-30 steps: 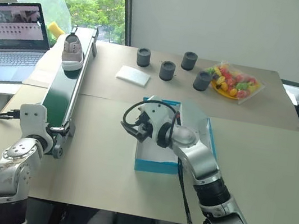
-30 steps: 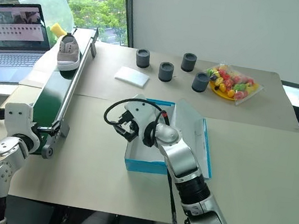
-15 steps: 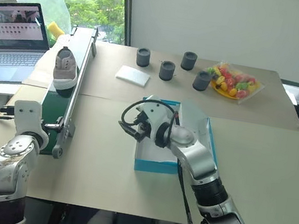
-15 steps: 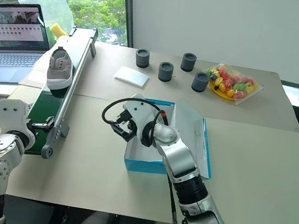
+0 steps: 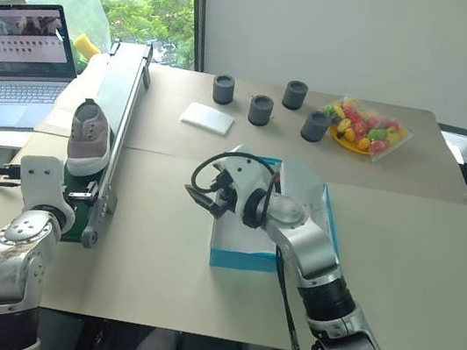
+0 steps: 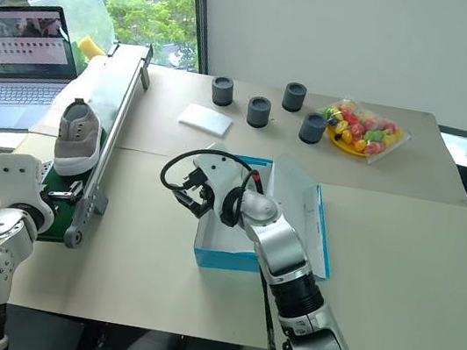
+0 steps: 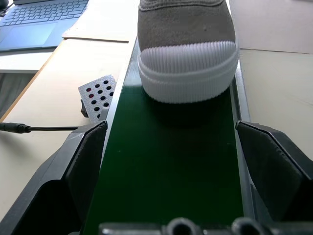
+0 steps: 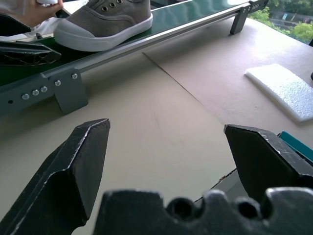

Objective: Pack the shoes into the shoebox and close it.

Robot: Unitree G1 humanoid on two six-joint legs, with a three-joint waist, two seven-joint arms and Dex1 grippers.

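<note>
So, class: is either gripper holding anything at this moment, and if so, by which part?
Nothing is held. The left gripper is open at the conveyor's end, facing the shoe; the right gripper is open above the table.

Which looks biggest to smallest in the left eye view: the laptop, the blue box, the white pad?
1. Open grey laptop.
2. Bright blue cardboard shoebox, partly hidden by the arm, so its spot against the laptop is unsure.
3. Flat white foam pad, clearly smallest.

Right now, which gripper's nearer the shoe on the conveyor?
Left. The left gripper sits open at the belt's near end, facing the shoe. The right gripper hovers open beside the shoebox, across the table.
</note>
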